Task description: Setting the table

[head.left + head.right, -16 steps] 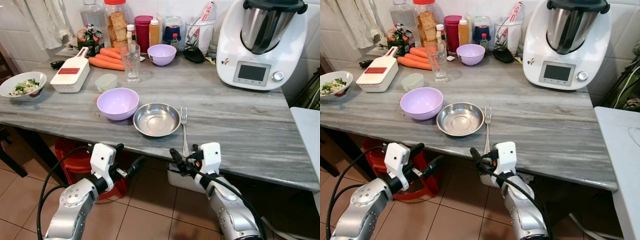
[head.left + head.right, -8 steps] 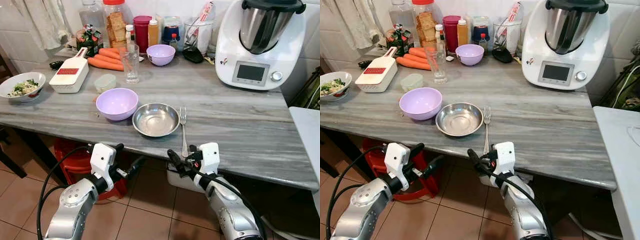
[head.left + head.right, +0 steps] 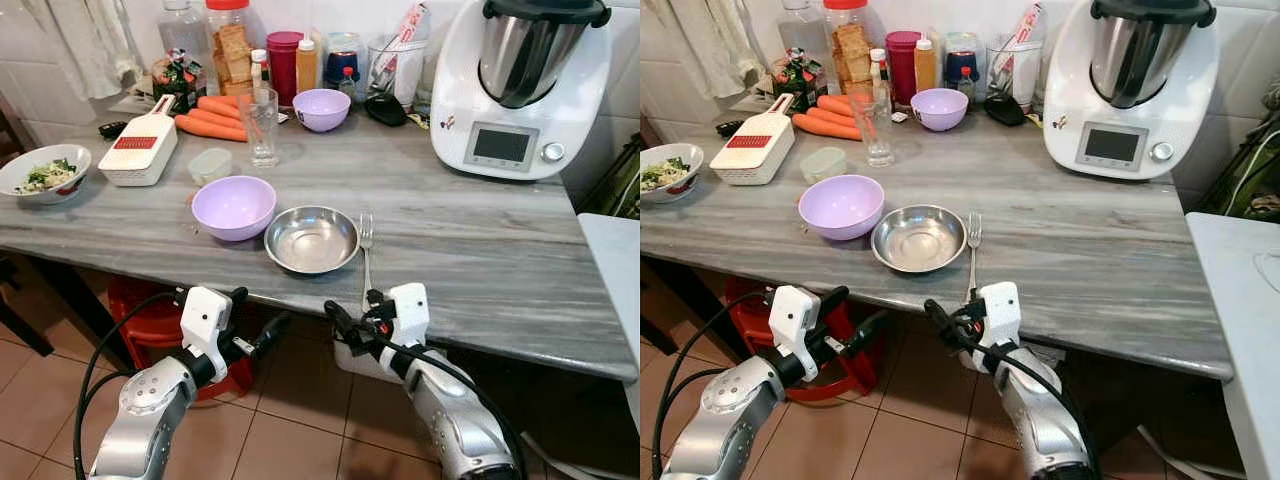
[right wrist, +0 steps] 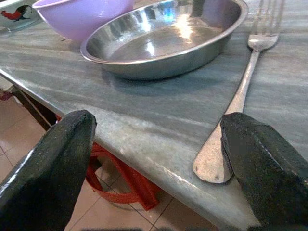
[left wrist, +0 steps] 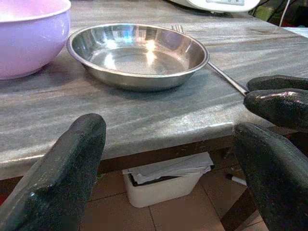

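Roughly, left to right: salad bowl sits at the far left of the bench, out of the way, then a white grater, carrots and a glass further back, likely prep items, not part of the place setting. Lilac bowl touches or nearly touches the steel plate, both near the front edge where a diner would sit. Fork lies just beside the plate on its right, tines pointing away from the edge, handle end reaching the bench edge: normal setting layout. Left end effector hangs just in front of the bench edge, fingers spread, holding nothing, looks idle. Right end effector is at the edge by the fork handle, fingers spread wide, one pad just beside the handle tip, nothing pinched. Judged: either lining up on the fork or just clear of it, setting looks mostly placed. Big white cooking machine stands at back right.
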